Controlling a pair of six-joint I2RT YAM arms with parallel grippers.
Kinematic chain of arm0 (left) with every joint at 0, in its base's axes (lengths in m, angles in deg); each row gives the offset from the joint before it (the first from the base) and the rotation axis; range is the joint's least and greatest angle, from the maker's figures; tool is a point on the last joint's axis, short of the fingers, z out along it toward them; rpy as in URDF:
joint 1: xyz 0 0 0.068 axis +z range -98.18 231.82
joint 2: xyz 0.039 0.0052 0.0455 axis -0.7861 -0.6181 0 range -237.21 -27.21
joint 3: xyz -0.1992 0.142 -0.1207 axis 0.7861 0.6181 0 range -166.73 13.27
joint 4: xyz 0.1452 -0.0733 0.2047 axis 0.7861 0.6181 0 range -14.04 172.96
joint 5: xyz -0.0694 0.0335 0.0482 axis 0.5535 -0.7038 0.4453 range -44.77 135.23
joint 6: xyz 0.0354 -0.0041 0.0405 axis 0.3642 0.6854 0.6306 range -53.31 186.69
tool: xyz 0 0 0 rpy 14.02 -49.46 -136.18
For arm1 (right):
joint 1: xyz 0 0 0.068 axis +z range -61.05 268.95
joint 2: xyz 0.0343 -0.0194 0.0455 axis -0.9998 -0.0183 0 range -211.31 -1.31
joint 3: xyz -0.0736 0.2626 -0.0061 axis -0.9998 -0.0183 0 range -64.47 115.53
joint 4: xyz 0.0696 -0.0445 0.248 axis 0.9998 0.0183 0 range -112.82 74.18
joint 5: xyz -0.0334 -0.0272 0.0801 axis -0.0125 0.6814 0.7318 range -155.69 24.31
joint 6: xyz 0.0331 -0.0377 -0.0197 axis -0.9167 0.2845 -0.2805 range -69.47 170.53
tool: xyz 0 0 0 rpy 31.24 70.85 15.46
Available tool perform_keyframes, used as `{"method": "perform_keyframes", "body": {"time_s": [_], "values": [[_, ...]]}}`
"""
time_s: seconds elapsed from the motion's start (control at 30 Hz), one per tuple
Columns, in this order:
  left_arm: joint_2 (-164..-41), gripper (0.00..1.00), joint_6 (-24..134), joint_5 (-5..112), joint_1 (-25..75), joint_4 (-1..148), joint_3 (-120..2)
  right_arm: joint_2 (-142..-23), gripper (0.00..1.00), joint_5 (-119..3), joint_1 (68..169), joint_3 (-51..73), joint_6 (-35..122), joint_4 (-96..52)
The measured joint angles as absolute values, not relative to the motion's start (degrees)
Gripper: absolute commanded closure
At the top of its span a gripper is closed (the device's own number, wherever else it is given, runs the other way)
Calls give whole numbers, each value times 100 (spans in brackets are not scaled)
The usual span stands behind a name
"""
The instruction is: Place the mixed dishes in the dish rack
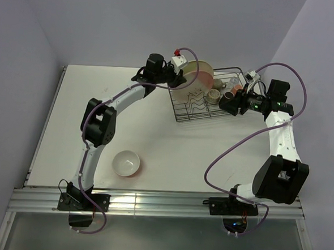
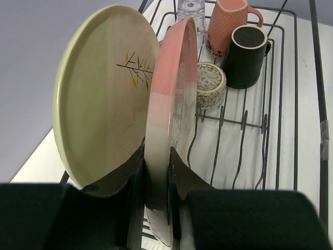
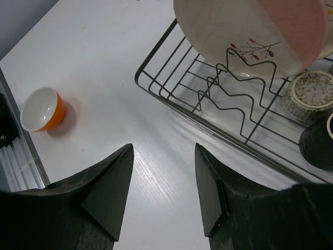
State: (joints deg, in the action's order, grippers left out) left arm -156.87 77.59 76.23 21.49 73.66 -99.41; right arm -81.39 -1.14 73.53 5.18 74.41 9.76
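Observation:
The black wire dish rack (image 1: 182,112) stands at the back right. In the left wrist view the rack (image 2: 281,104) holds a cream plate (image 2: 104,99) with a yellow sprig, standing on edge. My left gripper (image 2: 156,156) is shut on the rim of the cream-and-pink plate (image 2: 174,99), upright beside it. Behind stand a pink mug (image 2: 226,26), a dark cup (image 2: 247,54), a speckled olive cup (image 2: 210,83) and a clear glass (image 2: 190,13). My right gripper (image 3: 164,148) is open and empty over the table just before the rack (image 3: 156,88). A white bowl (image 1: 126,163) sits at the front left.
The bowl (image 3: 41,109) is orange outside and lies near the table's front rail. The rack's wavy dividers (image 3: 239,99) stand free in its near half. Walls close the table at the back and both sides.

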Motion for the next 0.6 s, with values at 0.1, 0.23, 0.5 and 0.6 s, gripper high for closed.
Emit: {"method": "perform_keyframes", "body": {"time_s": [0.1,0.23,0.5,0.6], "values": [[-15703,65,7743,7621,2117,7226,-9934,-8139,42,-114,7353,518,7439,976],[-15703,53,7724,7626,2062,6863,-9934,-8139,42,-116,7353,518,7441,978],[-15679,47,7647,7575,2029,6509,-9766,-8139,42,-116,7353,518,7443,980],[-15593,46,7647,7538,2027,6457,-9620,-8139,42,-116,7353,518,7443,985]]}}
